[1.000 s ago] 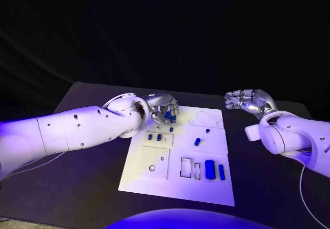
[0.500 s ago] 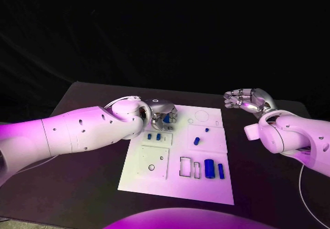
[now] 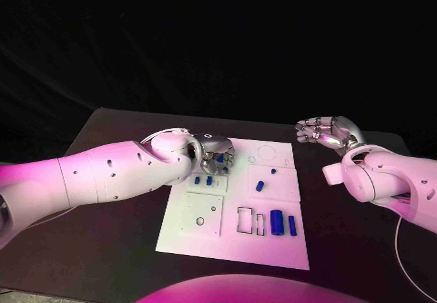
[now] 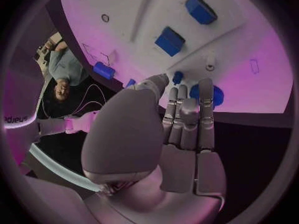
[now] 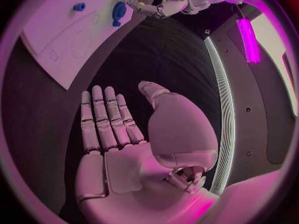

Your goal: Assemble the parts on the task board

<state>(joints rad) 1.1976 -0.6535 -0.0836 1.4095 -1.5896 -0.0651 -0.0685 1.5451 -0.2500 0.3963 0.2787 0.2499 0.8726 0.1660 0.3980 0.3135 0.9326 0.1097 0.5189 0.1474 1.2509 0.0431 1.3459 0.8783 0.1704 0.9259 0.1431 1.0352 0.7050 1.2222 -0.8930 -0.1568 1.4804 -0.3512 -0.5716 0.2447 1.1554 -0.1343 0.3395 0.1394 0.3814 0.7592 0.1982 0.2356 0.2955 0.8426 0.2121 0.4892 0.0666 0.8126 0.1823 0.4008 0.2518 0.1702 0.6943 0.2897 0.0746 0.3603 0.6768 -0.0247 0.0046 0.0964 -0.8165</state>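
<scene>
The white task board (image 3: 273,246) lies in the middle of the table, with small blue parts (image 3: 261,186) standing in its slots and two longer blue pieces (image 3: 276,223) near its front right. My left hand (image 3: 216,156) hovers low over the board's far left corner. Its fingertips (image 4: 187,92) hold a round blue part (image 4: 206,94) above the board (image 4: 249,40), with two blue blocks (image 4: 169,41) just beyond. My right hand (image 3: 328,134) is raised off the board's far right side, fingers apart, palm (image 5: 124,149) empty.
The black table (image 3: 109,240) surrounds the board on all sides. Empty outlined recesses (image 3: 245,221) sit at the board's front middle, and a square plate with a hole (image 3: 202,214) at its front left. A cable (image 3: 410,265) runs along the right.
My left hand has sunk slightly towards the board's far left corner with the blue part in its fingers. The right hand has stayed put.
</scene>
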